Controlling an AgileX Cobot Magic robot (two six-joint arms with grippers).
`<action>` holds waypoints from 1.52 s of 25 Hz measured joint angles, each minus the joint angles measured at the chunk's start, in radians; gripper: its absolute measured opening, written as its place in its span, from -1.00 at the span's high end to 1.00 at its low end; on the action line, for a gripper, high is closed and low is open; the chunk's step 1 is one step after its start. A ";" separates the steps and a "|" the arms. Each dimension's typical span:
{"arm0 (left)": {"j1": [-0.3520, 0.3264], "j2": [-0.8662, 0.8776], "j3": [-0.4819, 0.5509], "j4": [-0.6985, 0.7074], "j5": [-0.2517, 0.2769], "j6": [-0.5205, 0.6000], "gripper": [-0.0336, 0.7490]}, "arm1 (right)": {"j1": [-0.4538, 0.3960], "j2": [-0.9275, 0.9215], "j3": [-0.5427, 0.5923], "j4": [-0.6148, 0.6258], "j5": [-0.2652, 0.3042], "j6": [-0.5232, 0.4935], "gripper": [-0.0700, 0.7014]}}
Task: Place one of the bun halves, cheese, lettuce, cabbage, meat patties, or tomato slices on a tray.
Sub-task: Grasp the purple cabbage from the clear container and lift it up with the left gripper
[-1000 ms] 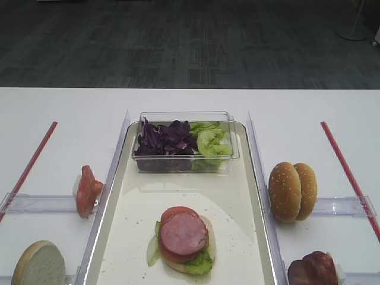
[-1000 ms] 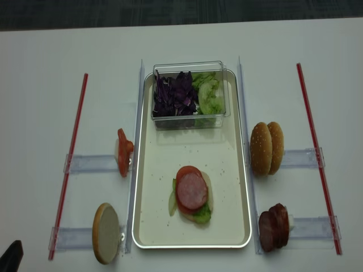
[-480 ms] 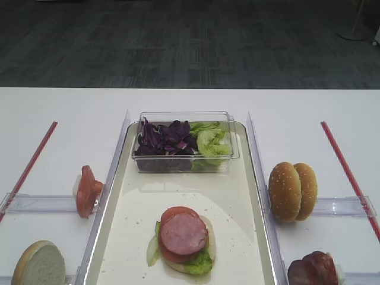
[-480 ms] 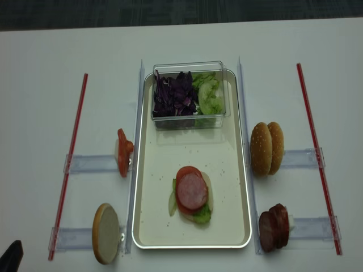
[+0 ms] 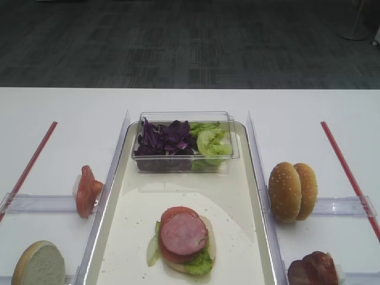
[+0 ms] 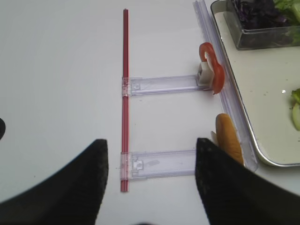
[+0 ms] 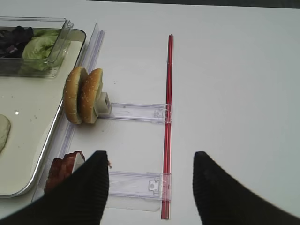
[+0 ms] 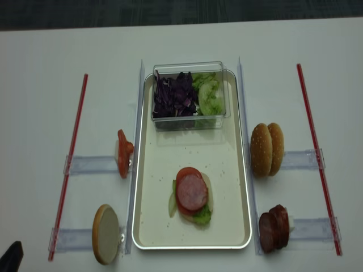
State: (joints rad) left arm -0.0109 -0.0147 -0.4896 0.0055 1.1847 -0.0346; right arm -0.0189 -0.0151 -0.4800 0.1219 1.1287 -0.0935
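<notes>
On the white counter [image 8: 34, 113] the tray [image 8: 148, 226] carries a half-built stack topped by a meat patty [image 8: 191, 191]. Both tools, left [image 6: 150, 176] and right [image 7: 151, 180], hang open and empty. Reaching for the upright sesame bun halves [image 8: 266, 148] risks toppling them off their clear holder.

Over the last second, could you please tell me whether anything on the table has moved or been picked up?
Nothing has visibly changed. The stack on the tray, with a meat patty on top, the clear box of cabbage and lettuce, the bun halves and the tomato slices lie as before. Both hands stay open and empty, left hand and right hand.
</notes>
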 joint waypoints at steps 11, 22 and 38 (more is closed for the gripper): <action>0.000 0.184 -0.012 -0.090 0.002 0.000 -0.06 | 0.000 0.000 0.000 0.000 0.000 0.002 -0.30; 0.000 0.379 -0.159 -0.070 0.030 0.008 -0.06 | 0.000 0.000 0.000 -0.002 0.000 0.002 -0.30; 0.000 0.731 -0.335 -0.040 0.064 0.024 -0.06 | 0.000 0.000 0.000 -0.002 0.000 0.002 -0.30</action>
State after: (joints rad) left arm -0.0109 0.7163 -0.8245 -0.0350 1.2487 -0.0102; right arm -0.0189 -0.0151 -0.4800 0.1195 1.1287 -0.0918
